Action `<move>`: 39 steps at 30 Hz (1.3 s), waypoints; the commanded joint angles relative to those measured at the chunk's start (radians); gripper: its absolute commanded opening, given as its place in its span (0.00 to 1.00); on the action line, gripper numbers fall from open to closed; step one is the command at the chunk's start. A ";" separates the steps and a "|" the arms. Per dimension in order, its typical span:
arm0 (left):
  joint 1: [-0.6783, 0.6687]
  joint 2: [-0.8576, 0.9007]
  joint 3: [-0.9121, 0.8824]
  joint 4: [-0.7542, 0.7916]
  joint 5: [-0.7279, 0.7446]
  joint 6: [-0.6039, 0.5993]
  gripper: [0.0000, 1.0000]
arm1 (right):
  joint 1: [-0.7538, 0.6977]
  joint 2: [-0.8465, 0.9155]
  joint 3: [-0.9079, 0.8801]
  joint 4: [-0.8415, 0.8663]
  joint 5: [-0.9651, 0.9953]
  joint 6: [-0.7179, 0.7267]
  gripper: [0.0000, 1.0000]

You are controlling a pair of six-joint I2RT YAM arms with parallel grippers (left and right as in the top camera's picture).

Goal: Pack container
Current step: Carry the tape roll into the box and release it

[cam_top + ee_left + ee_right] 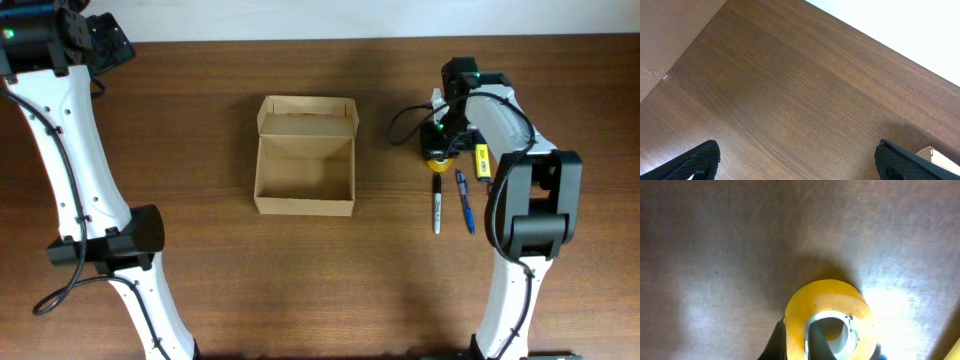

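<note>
Container (304, 206) sits open-lidded; left fingers (700, 162) spread apart, right fingers (771, 347) clamped on the yellow tape roll (827, 297) wall.

The left arm (72, 170) stretched to the far left corner, and the left gripper (799, 162) had its jaws wide apart. The right arm (525, 160) reached out over the right side of the table. The right gripper (796, 341) pinched a tape roll's (830, 297) wall, one finger inside and one outside.

no legible text, brand, number or sign on anything in view
</note>
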 commanded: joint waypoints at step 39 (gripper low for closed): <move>0.004 -0.030 0.009 -0.001 -0.007 0.012 1.00 | 0.590 0.131 0.380 -0.187 -0.019 -0.322 0.04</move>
